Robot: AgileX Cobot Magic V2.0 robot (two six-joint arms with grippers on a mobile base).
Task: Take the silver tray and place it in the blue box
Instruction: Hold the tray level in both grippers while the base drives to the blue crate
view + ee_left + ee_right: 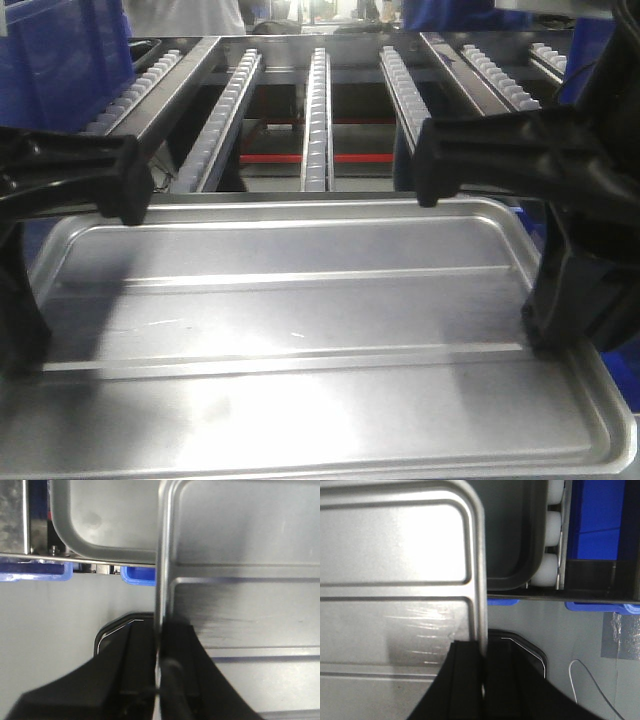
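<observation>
Left and right jaws clamp the silver tray (300, 330) — opposite rims (short ends).

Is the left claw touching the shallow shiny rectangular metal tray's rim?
Touching. The left wrist view shows the left claw clamping the silver tray by its rim, one black finger each side.

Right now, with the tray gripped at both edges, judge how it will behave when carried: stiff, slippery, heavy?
The tray is probably stiff: ribs and a raised rim, no visible sag. Its shiny metal looks slippery, so the rim might slide within the left end effector or right end effector. Thin and shallow, likely light.
</observation>
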